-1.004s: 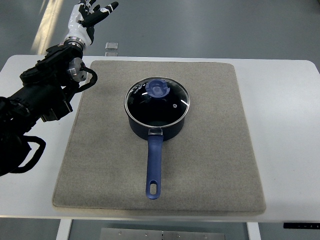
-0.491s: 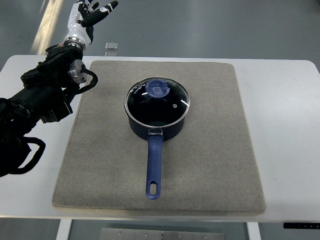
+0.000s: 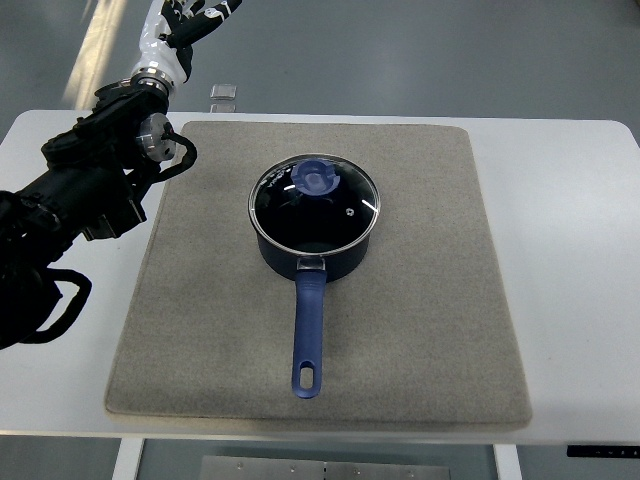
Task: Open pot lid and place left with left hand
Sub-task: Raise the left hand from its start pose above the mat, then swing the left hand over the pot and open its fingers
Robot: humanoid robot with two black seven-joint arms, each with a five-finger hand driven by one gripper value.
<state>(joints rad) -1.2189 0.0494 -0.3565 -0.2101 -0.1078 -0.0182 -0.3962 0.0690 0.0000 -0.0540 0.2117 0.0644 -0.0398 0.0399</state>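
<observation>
Top view shows my left robot hand at the far left corner, fingers spread, holding nothing. Lid sits on the pot mid-mat. Risk: a poor pinch on the small knob could drop the lid.

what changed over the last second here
The left hand drifted slightly toward the picture's top edge, fingers spread, holding nothing. The pot, its glass lid with the blue knob, and the grey mat stayed put.
</observation>
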